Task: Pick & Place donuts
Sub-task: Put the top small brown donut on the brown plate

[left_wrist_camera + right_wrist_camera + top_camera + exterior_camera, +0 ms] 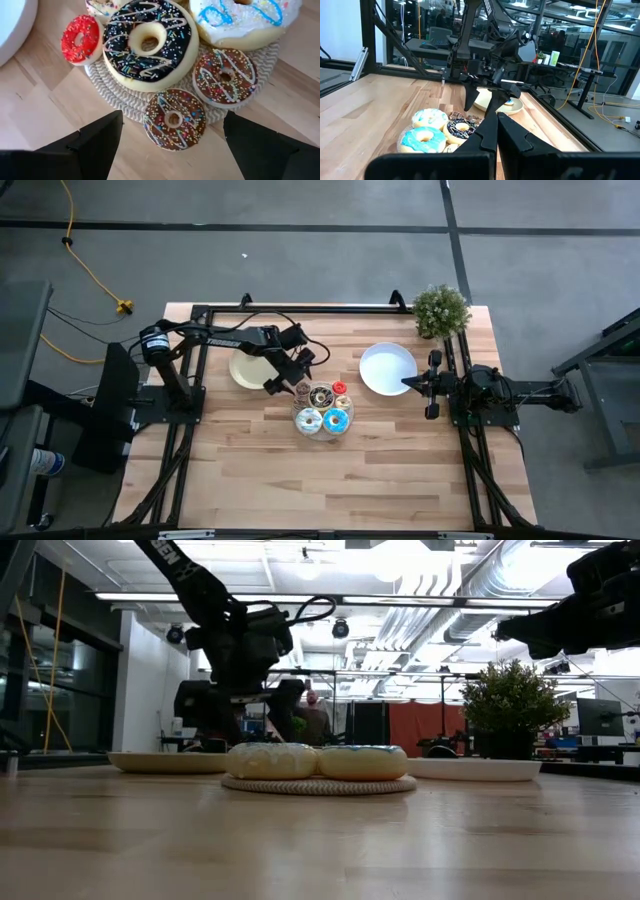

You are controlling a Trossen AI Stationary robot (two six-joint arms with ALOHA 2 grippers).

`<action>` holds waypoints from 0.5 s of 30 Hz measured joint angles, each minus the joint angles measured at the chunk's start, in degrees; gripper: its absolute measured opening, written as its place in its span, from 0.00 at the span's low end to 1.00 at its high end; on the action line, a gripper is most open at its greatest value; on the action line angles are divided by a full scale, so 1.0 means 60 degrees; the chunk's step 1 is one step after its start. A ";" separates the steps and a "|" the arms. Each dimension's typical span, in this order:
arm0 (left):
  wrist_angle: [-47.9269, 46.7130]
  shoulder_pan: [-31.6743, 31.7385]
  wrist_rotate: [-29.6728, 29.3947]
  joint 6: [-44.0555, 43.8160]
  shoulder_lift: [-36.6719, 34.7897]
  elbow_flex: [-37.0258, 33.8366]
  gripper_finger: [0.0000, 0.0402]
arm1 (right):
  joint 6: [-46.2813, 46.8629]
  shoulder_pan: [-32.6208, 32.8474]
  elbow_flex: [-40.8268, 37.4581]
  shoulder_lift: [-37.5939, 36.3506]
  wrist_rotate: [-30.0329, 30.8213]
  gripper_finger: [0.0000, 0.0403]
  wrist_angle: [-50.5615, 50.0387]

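Note:
Several toy donuts lie heaped on a round woven mat at mid-table. The left wrist view shows a large chocolate one, a small red one, a white one with blue lines and two small brown sprinkled ones. My left gripper hovers open above the mat's left edge. Its fingers stand on either side of the nearer small brown donut, which lies half on the mat, without touching it. My right gripper waits shut beside the white plate.
A tan plate sits left of the mat, partly under the left arm, with something blue on it. A potted plant stands at the far right corner. Bare wood stretches toward the near edge.

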 joint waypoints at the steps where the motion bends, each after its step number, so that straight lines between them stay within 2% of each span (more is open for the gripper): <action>1: 0.0028 0.0000 0.0017 0.0000 0.0065 0.0003 0.83 | -0.0001 0.0000 0.0000 0.0001 0.0000 0.00 0.0000; 12: -0.0033 0.0213 0.0192 0.0160 0.0106 -0.0022 0.83 | 0.0003 0.0004 0.0000 -0.0003 0.0000 0.00 0.0000; 15: 0.0355 0.0268 0.0239 0.0161 0.0106 -0.0215 0.83 | 0.0001 0.0000 0.0000 -0.0003 0.0000 0.00 0.0000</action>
